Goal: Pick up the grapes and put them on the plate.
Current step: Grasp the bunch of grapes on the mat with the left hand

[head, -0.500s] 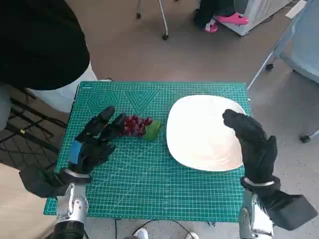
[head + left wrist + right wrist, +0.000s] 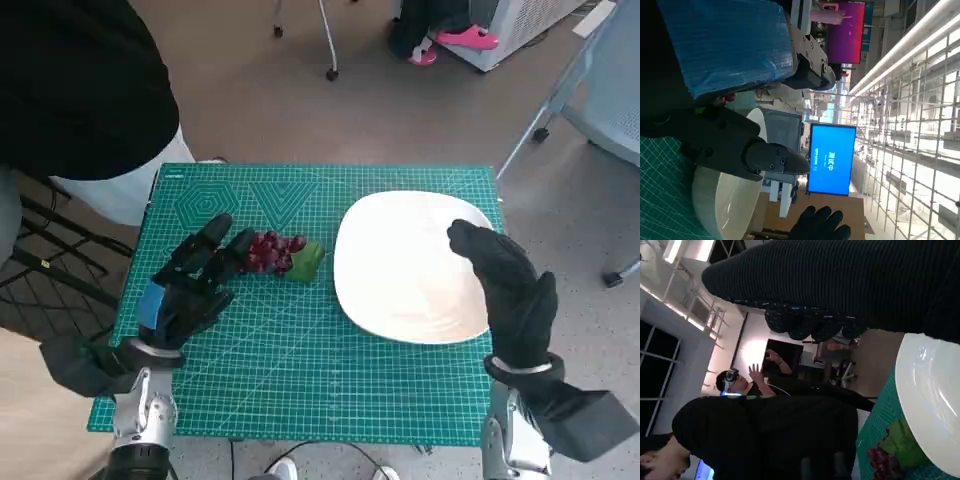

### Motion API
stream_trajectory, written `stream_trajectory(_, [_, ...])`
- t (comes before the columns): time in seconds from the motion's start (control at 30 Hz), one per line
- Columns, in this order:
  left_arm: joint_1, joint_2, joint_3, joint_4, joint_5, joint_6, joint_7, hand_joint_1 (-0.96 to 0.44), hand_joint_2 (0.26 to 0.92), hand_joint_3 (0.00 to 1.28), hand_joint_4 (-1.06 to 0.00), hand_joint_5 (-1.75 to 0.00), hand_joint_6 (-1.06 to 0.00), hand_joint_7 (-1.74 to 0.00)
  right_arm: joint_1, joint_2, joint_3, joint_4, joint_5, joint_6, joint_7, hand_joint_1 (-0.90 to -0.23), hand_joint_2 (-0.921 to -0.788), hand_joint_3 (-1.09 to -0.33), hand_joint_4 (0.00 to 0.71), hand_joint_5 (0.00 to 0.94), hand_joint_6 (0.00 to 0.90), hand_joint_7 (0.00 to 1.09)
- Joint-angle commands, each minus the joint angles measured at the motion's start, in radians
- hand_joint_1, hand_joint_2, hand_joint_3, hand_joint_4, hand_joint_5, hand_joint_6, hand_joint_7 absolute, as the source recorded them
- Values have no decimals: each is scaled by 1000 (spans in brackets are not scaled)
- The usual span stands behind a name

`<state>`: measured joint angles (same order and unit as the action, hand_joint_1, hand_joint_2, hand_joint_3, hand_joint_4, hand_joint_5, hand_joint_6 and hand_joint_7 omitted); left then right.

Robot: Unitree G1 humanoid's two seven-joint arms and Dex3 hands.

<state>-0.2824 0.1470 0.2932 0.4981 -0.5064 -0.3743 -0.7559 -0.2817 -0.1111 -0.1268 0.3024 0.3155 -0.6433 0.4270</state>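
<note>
A bunch of dark red grapes [image 2: 271, 251] with a green leaf lies on the green cutting mat, just left of the white plate [image 2: 405, 265]. My left hand [image 2: 185, 285] hovers above the mat left of the grapes, fingers spread, its fingertips not touching the bunch; it holds nothing. My right hand [image 2: 510, 285] hovers over the plate's right rim, fingers extended and empty. The right wrist view shows the grapes [image 2: 882, 460] beside the plate [image 2: 932, 400]. In the left wrist view the plate [image 2: 725, 200] and my gloved right hand [image 2: 820, 225] lie beyond the left hand's black fingers [image 2: 740, 145].
The green mat [image 2: 300, 360] covers the small table. A person in black stands at the table's far left corner [image 2: 80, 90] and also appears in the right wrist view [image 2: 765, 435]. Chair legs and pink shoes are on the floor beyond.
</note>
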Motion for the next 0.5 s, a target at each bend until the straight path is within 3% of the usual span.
stream_trajectory(0.03, [13, 0, -5, 3, 14, -3, 7, -338, 921, 100, -412, 0, -540, -6, 19, -4, -6, 2, 14, 19, 10, -611, -921, -869, 493, 0, 129, 506])
stream_trajectory(0.5, [17, -8, -13, 0, 19, -5, 22, -355, 921, 103, -413, 0, -549, -8, 24, -9, -11, -13, 13, 29, 11, -610, -921, -869, 493, 0, 127, 509])
